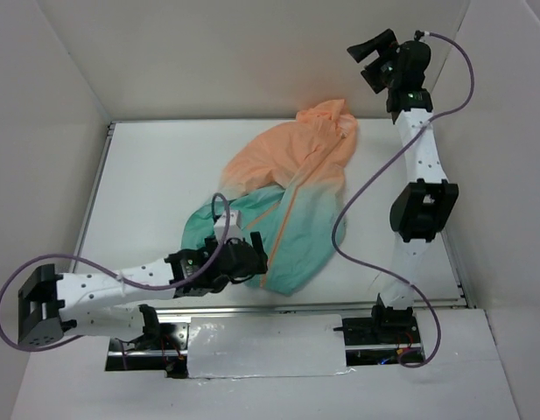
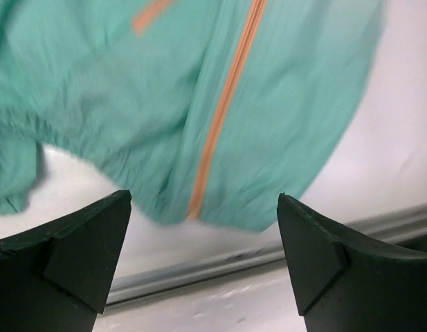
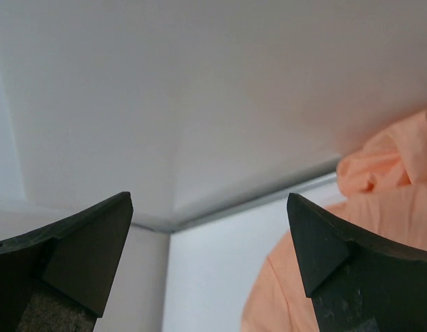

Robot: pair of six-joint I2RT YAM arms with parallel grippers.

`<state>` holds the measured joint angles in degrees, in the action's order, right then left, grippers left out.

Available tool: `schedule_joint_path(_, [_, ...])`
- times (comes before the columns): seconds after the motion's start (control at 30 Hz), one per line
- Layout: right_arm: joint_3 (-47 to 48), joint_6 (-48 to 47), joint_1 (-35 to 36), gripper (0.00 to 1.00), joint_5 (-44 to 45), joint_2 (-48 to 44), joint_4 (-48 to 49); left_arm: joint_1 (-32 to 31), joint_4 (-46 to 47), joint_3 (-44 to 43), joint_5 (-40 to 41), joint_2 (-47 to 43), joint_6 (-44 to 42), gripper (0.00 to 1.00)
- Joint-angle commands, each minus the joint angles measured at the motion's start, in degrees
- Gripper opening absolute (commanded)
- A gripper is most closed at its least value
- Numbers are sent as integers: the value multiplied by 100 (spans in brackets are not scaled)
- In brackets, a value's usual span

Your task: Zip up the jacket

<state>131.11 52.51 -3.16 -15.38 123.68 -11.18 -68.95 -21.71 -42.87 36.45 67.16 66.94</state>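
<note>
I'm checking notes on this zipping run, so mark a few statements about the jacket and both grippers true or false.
1. The left gripper is open and empty. True.
2. The jacket's teal hem lies at the far side. False: it lies nearest the left gripper, and the peach hood is at the far side.
3. The right gripper is clamped on the hood. False: it is open, raised clear of the jacket.
4. An orange zipper runs down the teal fabric. True.
</note>
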Motion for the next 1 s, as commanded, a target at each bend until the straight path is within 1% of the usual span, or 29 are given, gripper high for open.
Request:
schedule_joint_path(0.0, [-541, -1426, 280, 100, 87, -1896, -408, 477, -1667, -1151, 513, -273, -417, 99])
schedule_joint_path(0.03, [-864, -1793, 524, 100, 183, -2231, -664, 957, -1800, -1327, 330, -291, -618, 99])
schedule_joint_path(0.07, [-990, -1936, 596, 100, 480, -2895, -962, 1214, -1845, -1633, 285, -326, -925, 99])
schedule_joint_path(0.1, [-1182, -2086, 649, 100, 544, -3241, -1200, 1469, -1906, -1793, 249, -430, -1032, 99])
schedule_joint_path(0.13, [-1663, -2287, 798, 100, 649, -3601, -1568, 1977, -2063, -1969, 249, -510, -1147, 99])
schedule_joint_path(0.17, [-1929, -2394, 878, 100, 728, -3953, -1737, 2199, -2152, -2336, 345, -597, -1331, 99])
schedule_joint_path(0.2, [-2262, -2490, 948, 100, 877, -4705, -1904, 2367, -2214, -2531, 441, -790, -1419, 99])
schedule_joint_path(0.23, [-2587, -2587, 1036, 100, 1000, -5095, -1975, 2560, -2284, -2707, 547, -879, -1533, 99])
schedule_joint_path(0.27, [-3278, -2597, 1124, 100, 1106, -5499, -2028, 2875, -2485, -3109, 722, -958, -1726, 100])
schedule_joint_path(0.3, [-3685, -2553, 1133, 100, 1203, -6356, -2046, 3009, -2600, -3339, 793, -1072, -1824, 99])
schedule_joint_path(0.33, [-4550, -2422, 1151, 100, 1212, -6791, -2003, 3149, -2740, -3542, 855, -1108, -1920, 99])
schedule_joint_path(0.37, [-4890, -2343, 1159, 100, 1195, -7239, -2028, 3316, -3064, -3918, 951, -1134, -2008, 99])
schedule_joint_path(0.4, [-5493, -2203, 1160, 100, 1282, -8079, -2168, 3379, -3215, -4070, 1213, -1221, -2044, 99])
schedule_joint_path(0.47, [-5937, -2140, 1160, 100, 1361, -8848, -2300, 3388, -3505, -4334, 1513, -1354, -2035, 99])
schedule_joint_path(0.53, [-6167, -2376, 1160, 100, 1301, -9717, -2572, 3405, -3752, -4414, 1699, -1678, -2175, 99])
schedule_joint_path(0.57, [-6115, -2438, 1177, 100, 1396, -9888, -2782, 3406, -3805, -4423, 1717, -1914, -2246, 99])
schedule_joint_path(0.6, [-6010, -2604, 1151, 100, 1536, -10028, -3289, 3406, -3901, -4397, 1769, -2030, -2316, 99])
schedule_joint_path(0.63, [-5809, -2675, 1159, 100, 1720, -10213, -3546, 3406, -4006, -4335, 1830, -2153, -2343, 99])
schedule_joint_path(0.7, [-5676, -2929, 1151, 100, 1845, -10363, -4134, 3406, -4383, -4230, 1988, -2487, -2291, 99])
schedule_joint_path(0.77, [-5561, -3080, 1212, 100, 2107, -10539, -4435, 3406, -4577, -3958, 2068, -2830, -2256, 99])
schedule_joint_path(0.8, [-5622, -3028, 1404, 100, 2196, -10618, -4602, 3406, -4787, -3783, 2112, -2918, -2177, 99])
schedule_joint_path(0.9, [-5666, -3063, 1528, 100, 2530, -10847, -4761, 3406, -5026, -3527, 2077, -3217, -2097, 99])
schedule_joint_path(0.97, [-5675, -3071, 1608, 100, 2592, -10865, -4788, 3406, -5202, -3316, 1989, -3366, -2053, 99])
